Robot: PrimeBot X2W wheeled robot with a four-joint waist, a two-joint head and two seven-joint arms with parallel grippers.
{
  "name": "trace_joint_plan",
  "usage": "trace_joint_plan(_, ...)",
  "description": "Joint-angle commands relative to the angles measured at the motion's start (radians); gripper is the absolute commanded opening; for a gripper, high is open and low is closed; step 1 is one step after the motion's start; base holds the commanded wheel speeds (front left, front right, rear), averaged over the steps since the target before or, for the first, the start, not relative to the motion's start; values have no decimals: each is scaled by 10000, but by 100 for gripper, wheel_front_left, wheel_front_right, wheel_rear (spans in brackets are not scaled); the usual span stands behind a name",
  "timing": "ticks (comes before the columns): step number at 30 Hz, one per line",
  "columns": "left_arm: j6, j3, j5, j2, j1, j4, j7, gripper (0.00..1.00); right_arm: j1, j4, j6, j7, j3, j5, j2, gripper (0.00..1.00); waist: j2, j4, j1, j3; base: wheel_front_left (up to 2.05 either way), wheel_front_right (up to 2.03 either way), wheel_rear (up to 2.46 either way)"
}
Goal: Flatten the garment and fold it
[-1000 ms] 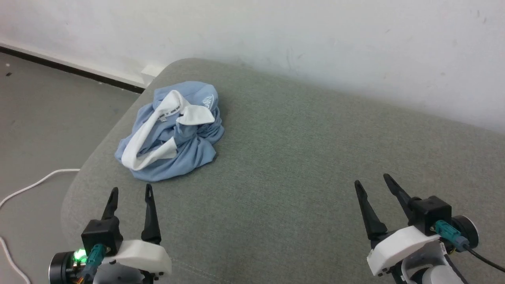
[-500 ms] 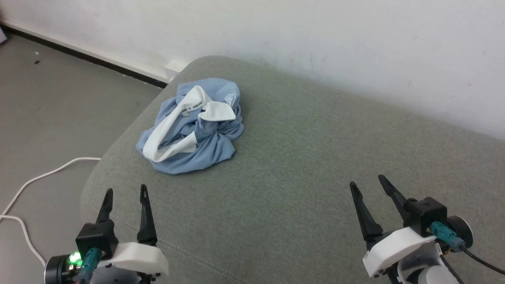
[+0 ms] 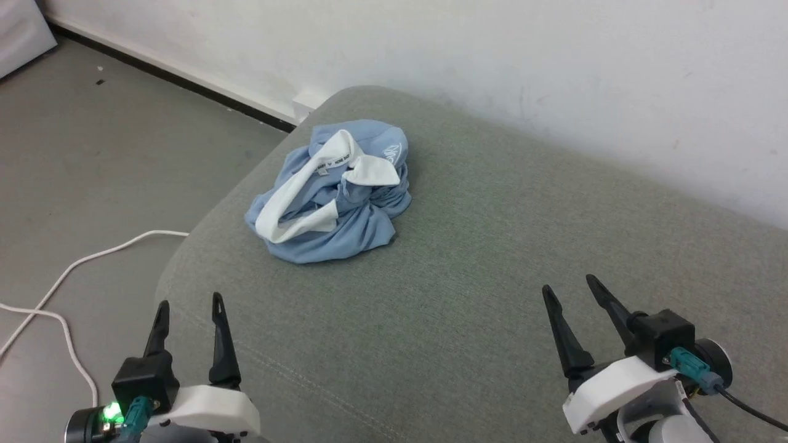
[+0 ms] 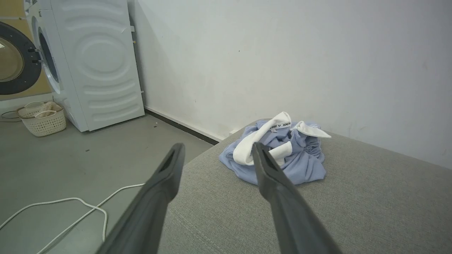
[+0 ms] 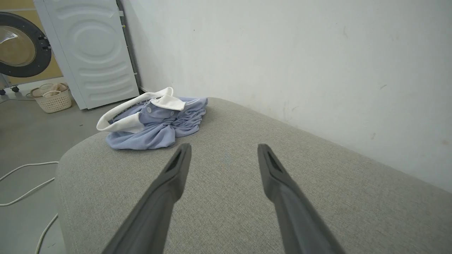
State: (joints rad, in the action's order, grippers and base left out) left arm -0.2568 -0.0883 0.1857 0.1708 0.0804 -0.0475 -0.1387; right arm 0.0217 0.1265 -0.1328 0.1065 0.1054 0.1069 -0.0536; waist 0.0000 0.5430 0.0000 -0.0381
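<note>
End effectors left (image 3: 189, 299) and right (image 3: 567, 282): both released, jaws spread, empty, at lower left and lower right of the head view over the grey upholstered seat (image 3: 492, 246). Garment (image 3: 332, 227): crumpled heap, upper centre-left, near the seat's rounded corner, well apart from both. White cable (image 3: 148, 232): on the floor, left.

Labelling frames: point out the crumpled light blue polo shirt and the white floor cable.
Light blue polo shirt (image 3: 348, 237), head view, lower blue fabric.
White floor cable (image 3: 151, 232), head view, top of its curve.
</note>
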Motion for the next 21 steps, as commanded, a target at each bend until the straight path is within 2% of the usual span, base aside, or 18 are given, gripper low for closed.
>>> trace_joint_plan(1, -98, -29, 87, 98, 95, -50, -104, 100, 200, 45, 18, 66, 61, 72, 28, 100, 0, 129, 0, 4, 0, 0, 0)
trace_joint_plan(21, -634, -221, 566, 325, 222, -102, -438, 100, 281, 164, 21, 200, 211, 174, 34, 100, 0, 1031, 0, 96, 0, 0, 0)
